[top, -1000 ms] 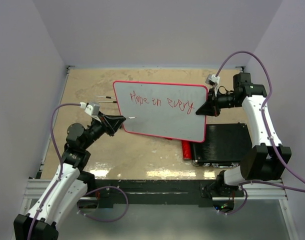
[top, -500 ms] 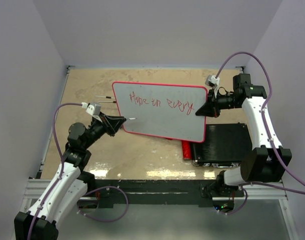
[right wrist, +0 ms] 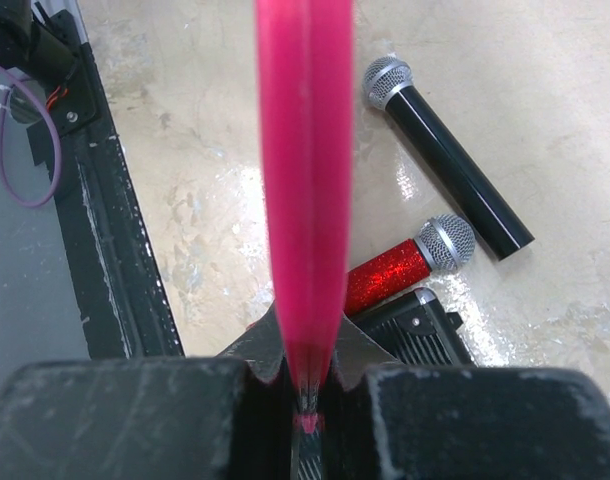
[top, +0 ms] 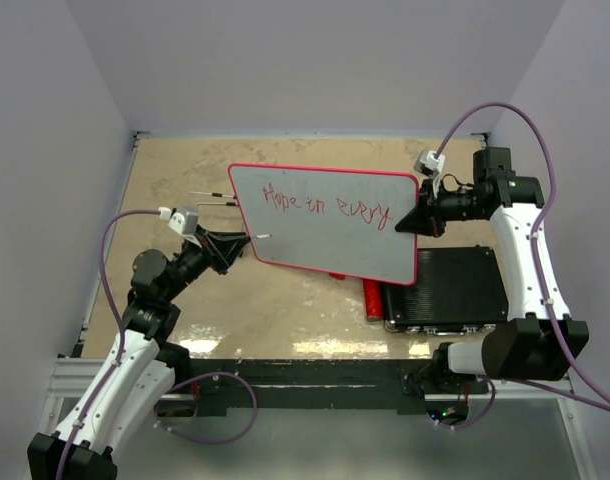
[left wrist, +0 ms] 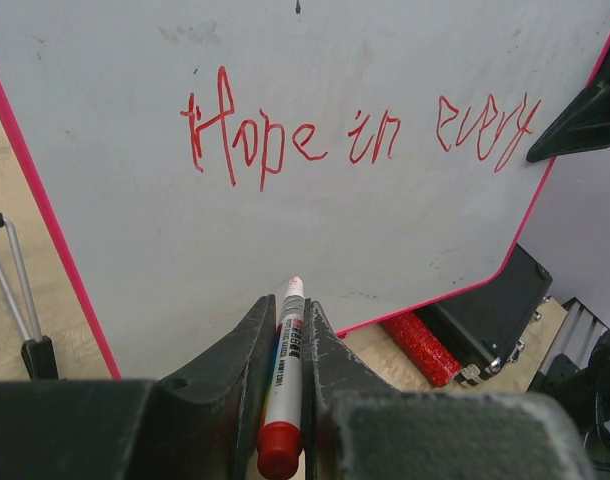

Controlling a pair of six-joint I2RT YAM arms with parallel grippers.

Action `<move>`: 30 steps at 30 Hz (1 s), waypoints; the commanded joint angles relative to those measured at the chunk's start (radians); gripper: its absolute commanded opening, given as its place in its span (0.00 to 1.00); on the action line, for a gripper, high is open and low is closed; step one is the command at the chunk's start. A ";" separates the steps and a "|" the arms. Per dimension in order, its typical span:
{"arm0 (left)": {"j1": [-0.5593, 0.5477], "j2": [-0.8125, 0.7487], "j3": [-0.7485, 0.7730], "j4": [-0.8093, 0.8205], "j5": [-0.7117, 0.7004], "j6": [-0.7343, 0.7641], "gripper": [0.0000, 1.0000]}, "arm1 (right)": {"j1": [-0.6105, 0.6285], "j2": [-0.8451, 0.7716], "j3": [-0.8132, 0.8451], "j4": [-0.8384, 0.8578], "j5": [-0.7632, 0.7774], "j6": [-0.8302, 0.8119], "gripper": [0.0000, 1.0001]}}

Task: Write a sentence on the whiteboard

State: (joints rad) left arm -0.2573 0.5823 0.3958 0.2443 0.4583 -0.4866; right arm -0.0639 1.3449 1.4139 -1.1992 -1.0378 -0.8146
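1. Holding the whiteboard (top: 325, 225) tilted above the bench (top: 175, 170), the right end effector (top: 413, 220) is clamped on the board's right-hand red frame. The right wrist view shows that frame edge-on between the closed fingers.
2. The left end effector (top: 247, 240) is pinched narrowly on one marker (left wrist: 287, 370). Its tip points at the board's lower left area, below the writing; contact cannot be judged.
3. The sentence (left wrist: 360, 125) is a single line of three red words, "Hope in every", across the board's upper half.
4. Two microphones lie on the bench under the board: a black microphone (right wrist: 447, 160) and a red glitter microphone (right wrist: 400, 272), near each other but apart. From above, the board hides the black one and most of the red one.
5. One black ribbed case (top: 455, 290) sits below the board's lower right corner, just beside the red glitter microphone.
6. One thin wire stand (top: 211, 197) lies just left of the board.
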 commanded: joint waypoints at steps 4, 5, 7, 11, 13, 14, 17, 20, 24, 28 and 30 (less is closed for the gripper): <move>0.007 0.001 0.015 0.046 0.020 0.010 0.00 | -0.013 -0.039 0.039 0.061 -0.062 0.022 0.00; 0.007 0.001 0.012 0.058 0.023 0.006 0.00 | -0.013 -0.039 0.037 0.061 -0.065 0.022 0.00; 0.007 -0.001 0.008 0.064 0.023 0.000 0.00 | -0.014 -0.036 0.036 0.062 -0.067 0.020 0.00; 0.007 0.002 0.003 0.073 0.023 -0.004 0.00 | -0.016 -0.039 0.028 0.059 -0.074 0.015 0.00; 0.007 0.004 0.002 0.072 0.026 -0.006 0.00 | -0.016 -0.044 0.019 0.064 -0.077 0.017 0.00; 0.007 0.005 0.002 0.073 0.028 -0.006 0.00 | -0.016 -0.044 0.017 0.067 -0.077 0.017 0.00; 0.007 0.010 0.000 0.076 0.034 -0.009 0.00 | -0.016 -0.046 0.007 0.072 -0.080 0.017 0.00; 0.007 0.013 0.002 0.073 0.034 -0.010 0.00 | -0.016 -0.047 0.002 0.075 -0.084 0.019 0.00; 0.006 0.011 0.002 0.072 0.036 -0.012 0.00 | -0.016 -0.050 -0.004 0.078 -0.087 0.022 0.00; 0.007 0.013 0.002 0.073 0.037 -0.012 0.00 | -0.016 -0.053 -0.006 0.081 -0.085 0.022 0.00; 0.007 0.013 0.002 0.073 0.037 -0.010 0.00 | -0.016 -0.059 -0.010 0.085 -0.085 0.028 0.00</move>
State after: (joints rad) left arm -0.2573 0.5964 0.3954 0.2726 0.4774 -0.4881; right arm -0.0742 1.3392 1.3983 -1.1809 -1.0424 -0.7898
